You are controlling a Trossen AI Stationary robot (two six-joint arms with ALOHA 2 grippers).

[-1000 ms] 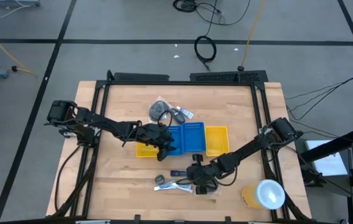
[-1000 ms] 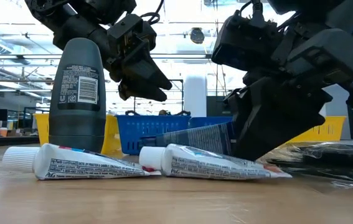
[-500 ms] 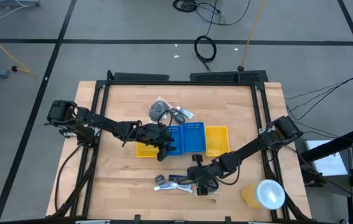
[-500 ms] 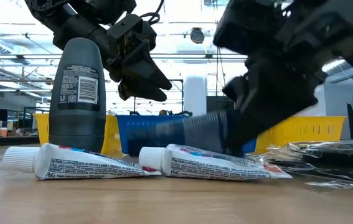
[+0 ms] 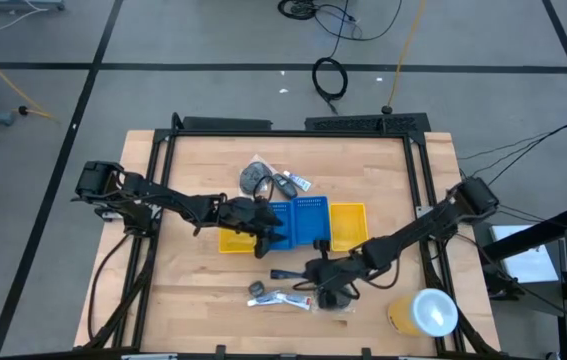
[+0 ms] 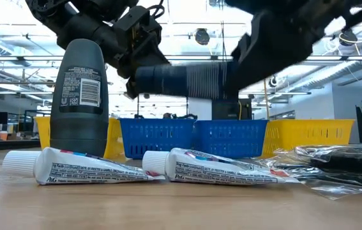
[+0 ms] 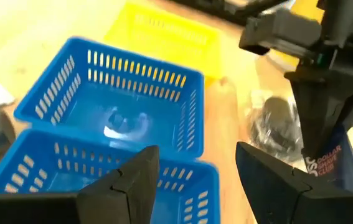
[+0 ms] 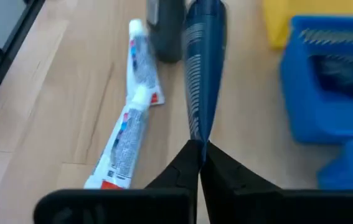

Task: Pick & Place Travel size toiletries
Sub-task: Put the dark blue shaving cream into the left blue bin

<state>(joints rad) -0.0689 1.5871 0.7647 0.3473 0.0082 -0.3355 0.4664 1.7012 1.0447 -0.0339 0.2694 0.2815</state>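
Blue trays (image 7: 132, 124) hold nothing visible; yellow tray (image 5: 348, 226) alongside.

Non-task items on and around the table

Two blue trays (image 5: 296, 221) sit side by side between two yellow trays (image 5: 348, 225), all touching in a row. A large yellow-and-white cylinder (image 5: 422, 311) stands near the table's corner. A coiled black cable (image 5: 329, 76) lies on the floor beyond.

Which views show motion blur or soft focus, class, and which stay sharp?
Low view: the dark blue tube and the right gripper holding it are smeared, while the toothpaste tubes read crisp. Left wrist view: the blue trays look soft. Right wrist view: the tube is slightly soft. High view: sharp.
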